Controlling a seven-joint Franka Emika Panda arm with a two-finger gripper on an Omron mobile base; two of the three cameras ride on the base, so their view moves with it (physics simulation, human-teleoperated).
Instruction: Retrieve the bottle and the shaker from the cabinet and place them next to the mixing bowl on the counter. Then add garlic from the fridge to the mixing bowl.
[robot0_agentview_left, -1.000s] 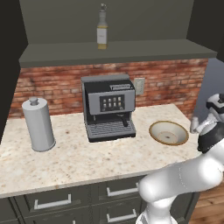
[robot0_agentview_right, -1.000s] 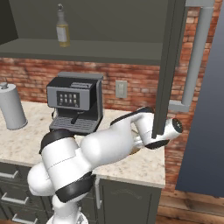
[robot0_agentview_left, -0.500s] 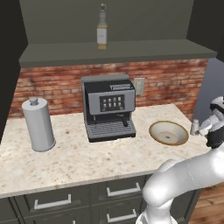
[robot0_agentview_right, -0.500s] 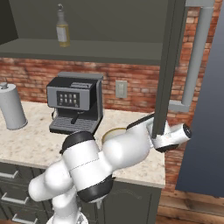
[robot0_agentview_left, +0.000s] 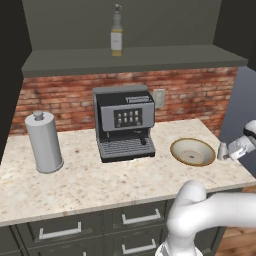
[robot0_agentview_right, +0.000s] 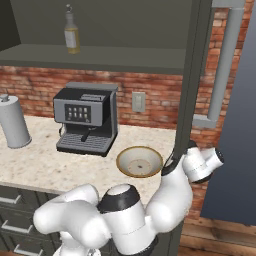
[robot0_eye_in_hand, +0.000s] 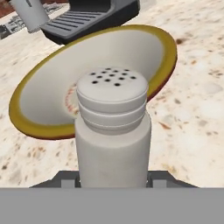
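We are holding the shaker (robot0_eye_in_hand: 113, 127) between narrowed jaws, its perforated cap facing the hand camera and its white body filling the gap above the gripper (robot0_eye_in_hand: 113, 178); over the last second we have been swinging the arm outward, so the shaker (robot0_agentview_left: 223, 150) is now hanging past the mixing bowl (robot0_agentview_left: 193, 151) at its 3 o'clock in the left base view, near the counter (robot0_agentview_left: 100, 182) edge, where a second ago the hand sat higher and closer to the cabinet side; in the right base view the wrist is emerging from behind the dark cabinet door edge (robot0_agentview_right: 187, 90), at the bowl's (robot0_agentview_right: 139, 161) 3 o'clock; in the hand view the yellow-rimmed bowl (robot0_eye_in_hand: 39, 103) is lying just behind the shaker, at 12 o'clock, with the coffee machine (robot0_agentview_left: 123, 121) beyond it; we are judging the shaker to be nearly at its drop spot, though whether its base is touching the stone we cannot tell; the bottle (robot0_agentview_left: 116, 38) is standing on the cabinet shelf (robot0_agentview_left: 135, 57), at the machine's 12 o'clock, not yet fetched, and the garlic step is waiting after that; the paper towel roll (robot0_agentview_left: 44, 141) is standing far off at 9 o'clock.
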